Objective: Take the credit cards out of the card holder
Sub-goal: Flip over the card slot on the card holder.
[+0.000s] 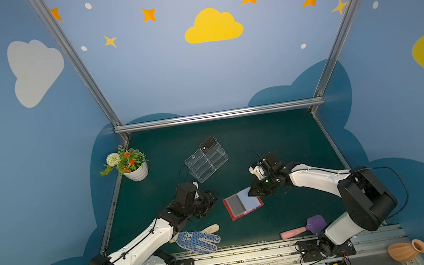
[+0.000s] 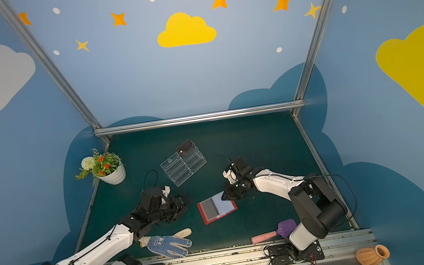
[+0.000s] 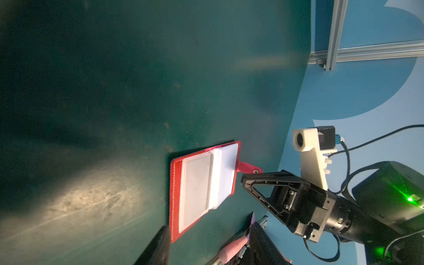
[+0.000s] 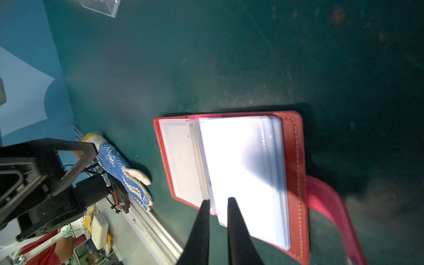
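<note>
The red card holder [image 1: 237,204] lies open on the green table, its pale sleeves [image 4: 241,160] blank where they show, its snap strap [image 3: 249,168] sticking out. My right gripper [image 1: 250,194] is at its far right corner. In the right wrist view the right gripper [image 4: 218,200] is open at the edge of the sleeves, holding nothing. My left gripper [image 1: 213,198] hangs open just left of the holder; in the left wrist view the left gripper [image 3: 210,227] has nothing between its fingers. One dark credit card [image 1: 206,143] stands in the top tier of a clear acrylic stand [image 1: 207,163].
A potted flower [image 1: 134,164] sits at the back left. A blue-dotted glove [image 1: 198,240] and a pink-handled purple scoop [image 1: 304,227] lie along the front edge by the metal rail [image 1: 252,255]. A terracotta vase [image 1: 406,249] rests beyond the front right corner.
</note>
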### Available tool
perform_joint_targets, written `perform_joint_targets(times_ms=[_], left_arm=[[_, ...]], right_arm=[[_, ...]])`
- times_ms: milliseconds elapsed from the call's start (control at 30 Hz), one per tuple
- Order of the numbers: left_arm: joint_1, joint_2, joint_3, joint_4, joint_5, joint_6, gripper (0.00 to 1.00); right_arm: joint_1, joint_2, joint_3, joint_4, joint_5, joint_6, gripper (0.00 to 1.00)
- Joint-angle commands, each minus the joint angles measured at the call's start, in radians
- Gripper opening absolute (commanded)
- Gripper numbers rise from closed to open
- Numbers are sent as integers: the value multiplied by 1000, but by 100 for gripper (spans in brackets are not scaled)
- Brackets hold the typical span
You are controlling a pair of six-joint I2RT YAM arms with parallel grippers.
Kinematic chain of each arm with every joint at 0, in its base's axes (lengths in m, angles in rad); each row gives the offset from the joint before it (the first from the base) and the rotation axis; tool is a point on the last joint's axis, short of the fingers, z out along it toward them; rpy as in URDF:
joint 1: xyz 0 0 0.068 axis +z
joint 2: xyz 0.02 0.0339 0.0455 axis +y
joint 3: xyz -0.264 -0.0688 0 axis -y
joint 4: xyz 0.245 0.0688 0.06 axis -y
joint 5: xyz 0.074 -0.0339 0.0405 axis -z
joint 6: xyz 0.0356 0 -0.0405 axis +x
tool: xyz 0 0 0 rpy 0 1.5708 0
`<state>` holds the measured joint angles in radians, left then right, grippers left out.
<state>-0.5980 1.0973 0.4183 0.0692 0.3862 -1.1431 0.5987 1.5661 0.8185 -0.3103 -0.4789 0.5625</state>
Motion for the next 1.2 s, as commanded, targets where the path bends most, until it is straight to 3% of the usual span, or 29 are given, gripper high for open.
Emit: perform_joint_targets(times_ms=[0,433,1167], left_arm=[[-35,47,-24,131,8,-98,48],[-104,151,-44,160,-4,-143,36],[-139,342,-75,315,12,-196,25]], right_arm=[[3,20,-3,13,34,6,11],[3,56,-28,12,52,8,7],[3,55,-62,20,57,13,7]])
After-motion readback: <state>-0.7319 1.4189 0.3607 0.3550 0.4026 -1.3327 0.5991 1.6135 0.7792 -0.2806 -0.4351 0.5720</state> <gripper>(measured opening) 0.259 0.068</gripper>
